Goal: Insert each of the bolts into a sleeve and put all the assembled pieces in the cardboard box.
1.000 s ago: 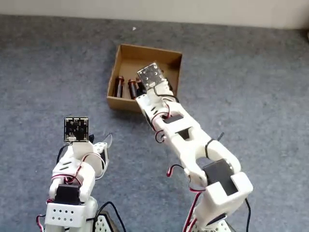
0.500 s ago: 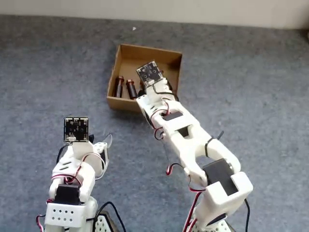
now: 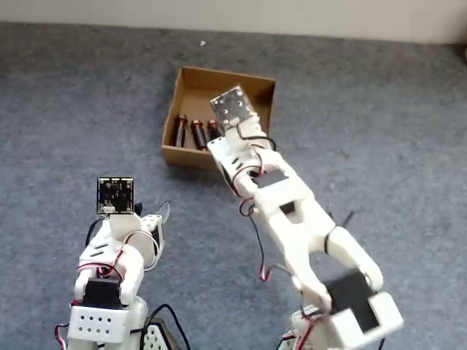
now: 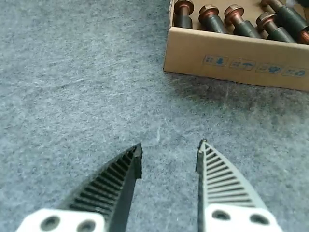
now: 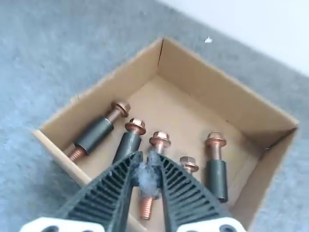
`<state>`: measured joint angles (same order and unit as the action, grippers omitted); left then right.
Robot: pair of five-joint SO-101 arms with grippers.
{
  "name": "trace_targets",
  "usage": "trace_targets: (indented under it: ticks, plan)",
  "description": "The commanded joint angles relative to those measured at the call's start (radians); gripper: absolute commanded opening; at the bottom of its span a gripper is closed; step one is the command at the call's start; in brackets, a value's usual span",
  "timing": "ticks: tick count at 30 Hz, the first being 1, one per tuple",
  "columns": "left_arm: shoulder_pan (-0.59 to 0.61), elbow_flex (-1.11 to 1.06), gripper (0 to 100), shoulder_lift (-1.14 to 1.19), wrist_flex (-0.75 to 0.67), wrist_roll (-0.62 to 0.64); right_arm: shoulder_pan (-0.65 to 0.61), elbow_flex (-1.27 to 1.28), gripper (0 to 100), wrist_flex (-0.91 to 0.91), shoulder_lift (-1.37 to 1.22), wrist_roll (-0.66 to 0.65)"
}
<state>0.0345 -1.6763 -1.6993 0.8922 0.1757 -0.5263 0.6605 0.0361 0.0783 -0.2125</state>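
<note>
The cardboard box (image 3: 195, 93) sits at the back of the grey carpet. Several bolts in dark sleeves (image 5: 99, 131) lie inside it, their copper heads (image 4: 207, 9) lined up along its near wall (image 4: 231, 53). My right gripper (image 5: 147, 157) hangs just above the box (image 5: 207, 82), over one assembled piece (image 5: 159, 140). Its fingers are almost together with a small grey tuft between them, and they hide that piece's sleeve. My left gripper (image 4: 169, 152) is open and empty over bare carpet, short of the box. In the high view it sits at the lower left (image 3: 162, 214).
Grey carpet lies all around the box. The right arm (image 3: 292, 211) stretches diagonally from the lower right edge to the box. A pale wall strip runs along the far edge of the carpet.
The right arm's wrist has lifted and shifted slightly right over the box, uncovering a third piece in the row. Its lower segments swung toward the near edge. The left arm has not moved.
</note>
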Motion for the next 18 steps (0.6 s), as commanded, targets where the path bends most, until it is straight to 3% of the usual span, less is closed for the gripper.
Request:
trace_targets:
  ticks: [1, 18]
  plan:
    - [0.005, -0.027, 20, -0.008, -0.026, -0.006, 0.013, 0.059, 2.0, 0.005, 0.208, -0.009]
    - [0.005, -0.027, 20, -0.008, -0.025, -0.006, 0.012, 0.509, 1.5, 0.005, 0.814, -0.008]
